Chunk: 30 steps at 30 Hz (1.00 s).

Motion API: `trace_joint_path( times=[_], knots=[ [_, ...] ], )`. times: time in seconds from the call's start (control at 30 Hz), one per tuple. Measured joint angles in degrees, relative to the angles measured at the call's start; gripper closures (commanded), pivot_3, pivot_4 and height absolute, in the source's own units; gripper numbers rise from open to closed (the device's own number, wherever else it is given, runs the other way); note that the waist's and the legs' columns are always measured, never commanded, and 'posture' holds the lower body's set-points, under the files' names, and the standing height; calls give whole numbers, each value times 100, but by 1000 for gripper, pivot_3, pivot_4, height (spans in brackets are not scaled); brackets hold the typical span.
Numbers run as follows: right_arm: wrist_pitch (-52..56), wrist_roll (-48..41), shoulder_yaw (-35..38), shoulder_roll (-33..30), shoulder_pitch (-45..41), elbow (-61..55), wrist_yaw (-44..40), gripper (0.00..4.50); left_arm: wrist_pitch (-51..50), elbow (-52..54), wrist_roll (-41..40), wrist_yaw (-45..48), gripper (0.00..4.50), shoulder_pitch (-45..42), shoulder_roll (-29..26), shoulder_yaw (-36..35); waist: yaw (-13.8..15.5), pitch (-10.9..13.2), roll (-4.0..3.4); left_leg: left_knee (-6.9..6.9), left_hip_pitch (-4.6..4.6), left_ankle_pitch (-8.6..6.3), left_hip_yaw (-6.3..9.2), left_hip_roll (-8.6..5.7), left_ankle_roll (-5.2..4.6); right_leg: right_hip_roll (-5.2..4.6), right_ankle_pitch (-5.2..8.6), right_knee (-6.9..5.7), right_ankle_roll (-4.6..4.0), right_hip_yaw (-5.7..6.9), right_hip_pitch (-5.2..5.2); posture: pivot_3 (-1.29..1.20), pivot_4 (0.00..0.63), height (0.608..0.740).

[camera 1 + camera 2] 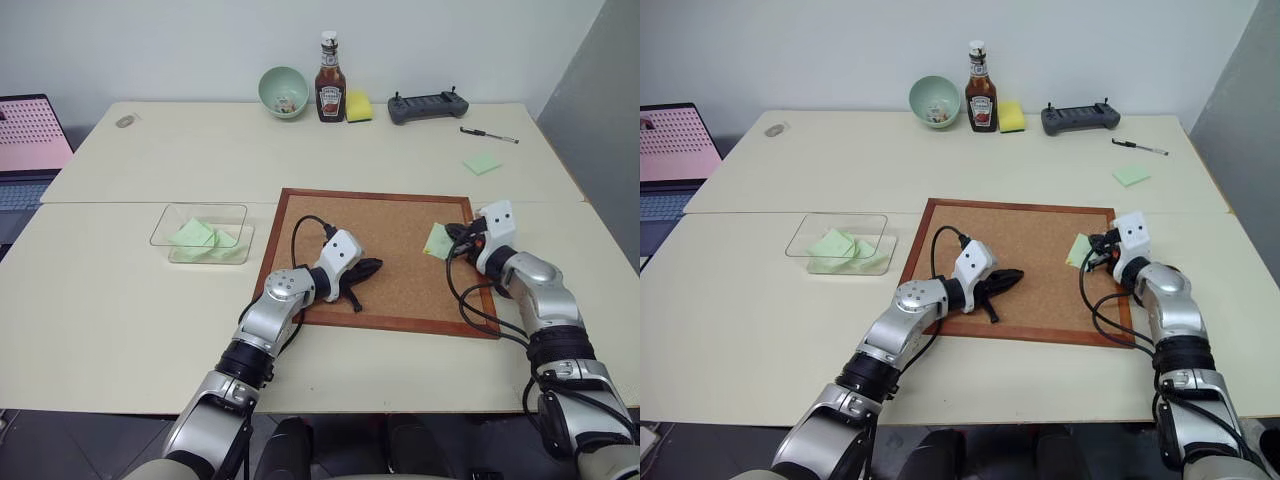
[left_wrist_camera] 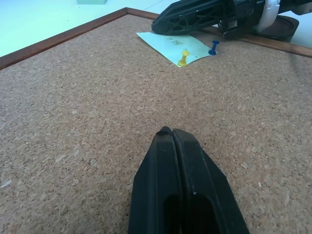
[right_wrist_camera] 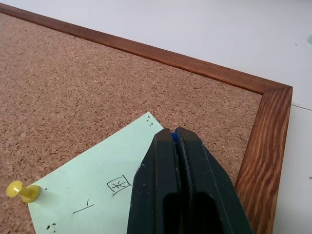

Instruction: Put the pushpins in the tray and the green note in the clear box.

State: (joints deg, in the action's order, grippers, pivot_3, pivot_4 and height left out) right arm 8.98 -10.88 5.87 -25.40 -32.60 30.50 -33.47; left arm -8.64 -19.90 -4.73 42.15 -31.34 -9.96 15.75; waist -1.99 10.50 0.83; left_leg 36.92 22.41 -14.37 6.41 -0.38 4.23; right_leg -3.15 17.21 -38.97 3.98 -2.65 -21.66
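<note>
The green note [image 1: 437, 241] lies on the cork board [image 1: 390, 230] near its right edge, with a yellow pushpin [image 3: 22, 191] stuck through one corner. My right gripper [image 3: 172, 132] is over the note's other side, shut on a blue pushpin [image 2: 213, 48]; a sliver of blue shows between its fingertips. The left gripper [image 1: 375, 266] rests shut and empty on the middle of the board. To the board's left stands the clear box [image 1: 165, 228], with green notes lying in it. The tray is mostly hidden under my right arm.
At the back stand a pale green bowl [image 1: 284, 90], a ketchup bottle [image 1: 330, 92], a yellow sponge [image 1: 359, 107] and a grey controller [image 1: 428, 106]. A pen [image 1: 490, 135] and a loose green note [image 1: 481, 164] lie back right. A laptop [image 1: 30, 140] is far left.
</note>
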Motion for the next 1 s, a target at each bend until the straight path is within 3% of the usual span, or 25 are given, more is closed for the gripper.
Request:
trace_joint_path(
  times=[1.0],
  knots=[
    [879,-636,474,176,289,-1455,373,4491,-93,-15,75,-17,4500,-12,19,1,5,-8,-14,-1,-20,0,0,0,0,0,0,2,0,0,20,0,150,740]
  ],
)
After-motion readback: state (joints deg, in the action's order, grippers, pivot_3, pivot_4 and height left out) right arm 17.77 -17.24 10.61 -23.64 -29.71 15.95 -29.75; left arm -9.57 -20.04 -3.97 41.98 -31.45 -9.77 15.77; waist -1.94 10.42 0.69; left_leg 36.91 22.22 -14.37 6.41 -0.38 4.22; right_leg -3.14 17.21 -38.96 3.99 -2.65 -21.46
